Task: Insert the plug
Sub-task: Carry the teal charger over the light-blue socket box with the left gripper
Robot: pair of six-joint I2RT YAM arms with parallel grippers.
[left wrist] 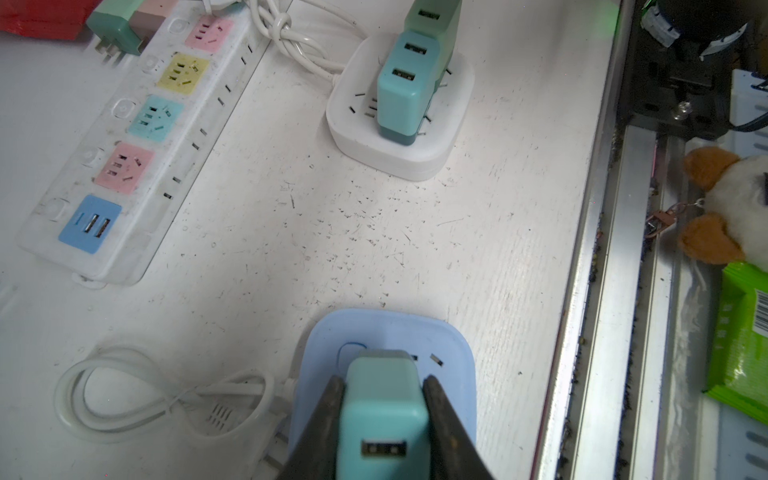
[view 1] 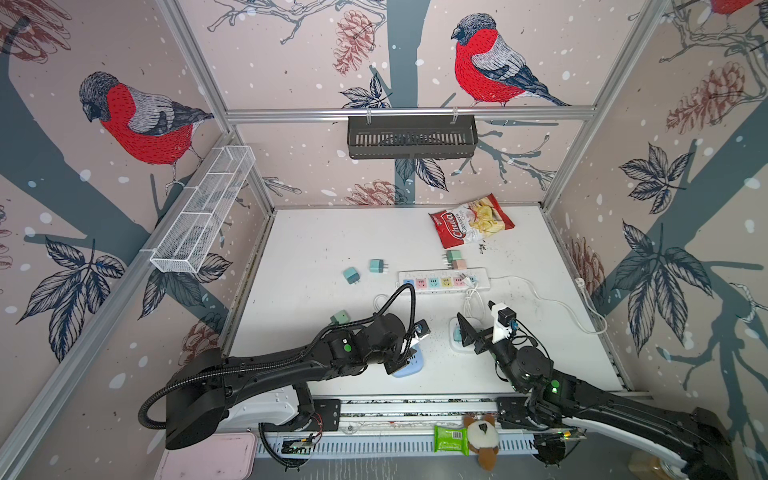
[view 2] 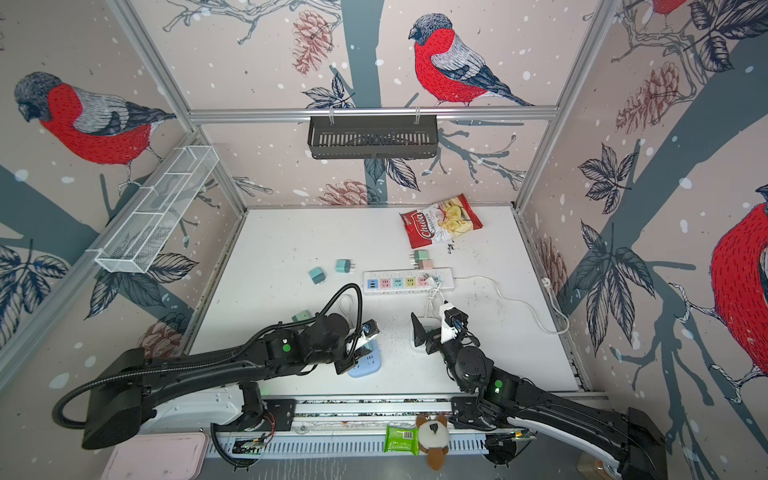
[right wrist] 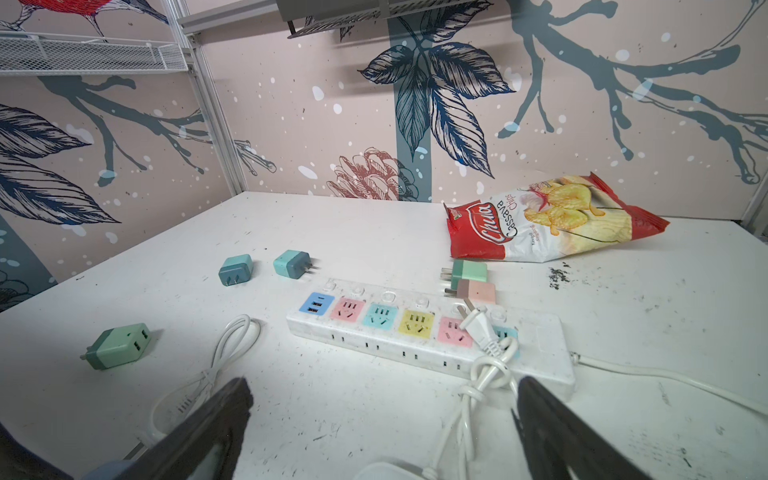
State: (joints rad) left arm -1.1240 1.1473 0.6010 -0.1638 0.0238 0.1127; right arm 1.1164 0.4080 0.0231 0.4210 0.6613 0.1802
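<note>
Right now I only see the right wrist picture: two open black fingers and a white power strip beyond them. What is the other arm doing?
Observer: Its left hand is shut on a teal charger plug.
Visitor: At a socket?
Observer: Yes, right at a pale blue socket block; whether the prongs are fully in, I cannot tell.
Visitor: Anything plugged in already?
Observer: A blue-green charger and a greener charger stand in a white square socket block.
</note>
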